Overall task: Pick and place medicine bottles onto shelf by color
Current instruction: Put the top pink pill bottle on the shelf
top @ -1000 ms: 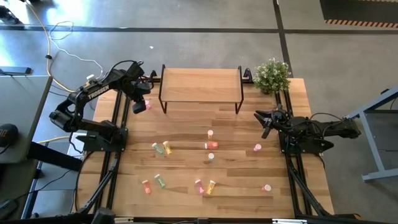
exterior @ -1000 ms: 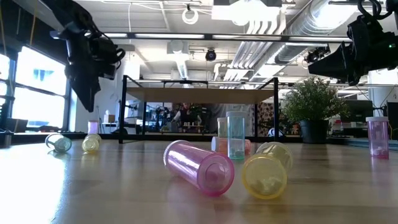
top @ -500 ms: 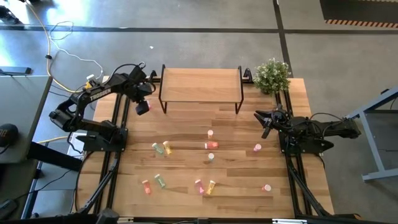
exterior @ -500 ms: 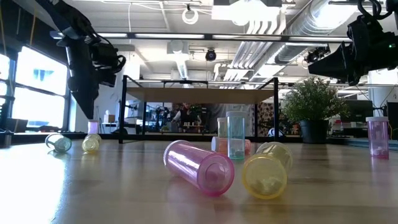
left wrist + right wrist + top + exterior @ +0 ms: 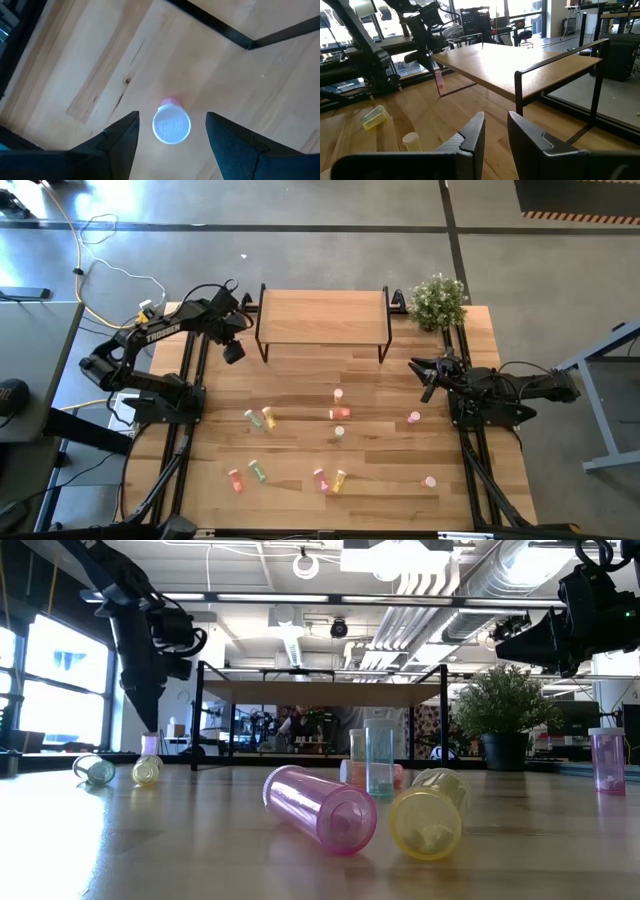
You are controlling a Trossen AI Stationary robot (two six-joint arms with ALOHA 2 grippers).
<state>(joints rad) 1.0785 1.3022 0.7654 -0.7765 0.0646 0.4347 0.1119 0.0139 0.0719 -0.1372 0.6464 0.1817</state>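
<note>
My left gripper point(image 5: 232, 352) hovers open near the shelf's point(image 5: 322, 312) left front leg. Straight below it a pink bottle point(image 5: 171, 125) with a white cap stands upright on the table. The fingers point(image 5: 120, 140) stand on either side of the cap without touching it. In the low view the same bottle point(image 5: 150, 745) shows under the gripper point(image 5: 150, 725). Several more bottles lie or stand mid-table: pink point(image 5: 338, 394), red-orange point(image 5: 340, 414), green point(image 5: 250, 416), yellow point(image 5: 268, 418). My right gripper point(image 5: 430, 375) waits at the table's right side, its fingers a narrow gap apart point(image 5: 496, 131).
A potted plant point(image 5: 437, 300) stands at the far right corner beside the shelf. More bottles sit near the near edge: red-orange point(image 5: 235, 479), green point(image 5: 257, 471), pink point(image 5: 320, 478), yellow point(image 5: 339, 479), pink point(image 5: 429, 481). Another pink one point(image 5: 414, 417) stands close to the right arm.
My left gripper has shifted a little toward the table's right, toward the shelf leg, and come down somewhat. It now sits over the standing pink bottle, which shows beside it in the earliest high view. The bottle has stayed in place.
</note>
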